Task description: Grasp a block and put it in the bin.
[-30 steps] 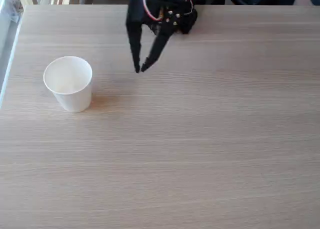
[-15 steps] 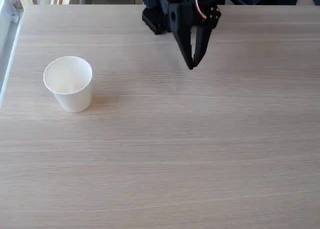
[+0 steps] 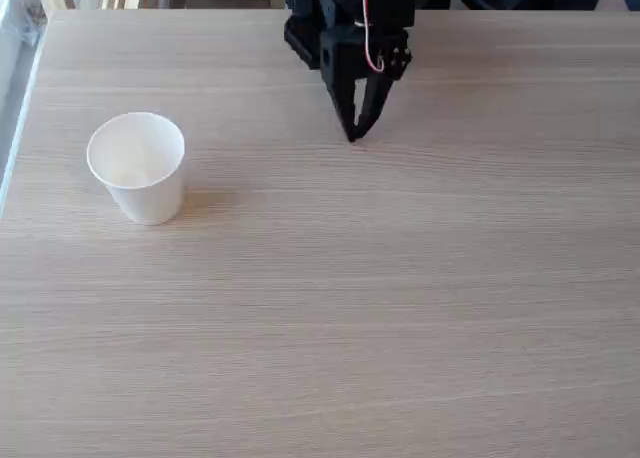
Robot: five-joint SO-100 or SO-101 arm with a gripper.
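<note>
Bin (image 3: 137,168), white paper cup, upright, tapered

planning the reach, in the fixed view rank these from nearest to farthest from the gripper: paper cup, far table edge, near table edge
1. Far table edge, just behind the gripper, at the top of the view.
2. Paper cup, off to the left.
3. Near table edge, at the bottom, farthest.

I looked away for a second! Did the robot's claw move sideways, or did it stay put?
Yes. The gripper swung right, away from the paper cup, then came partway back left. The cup stayed put, and the jaws look shut.
</note>
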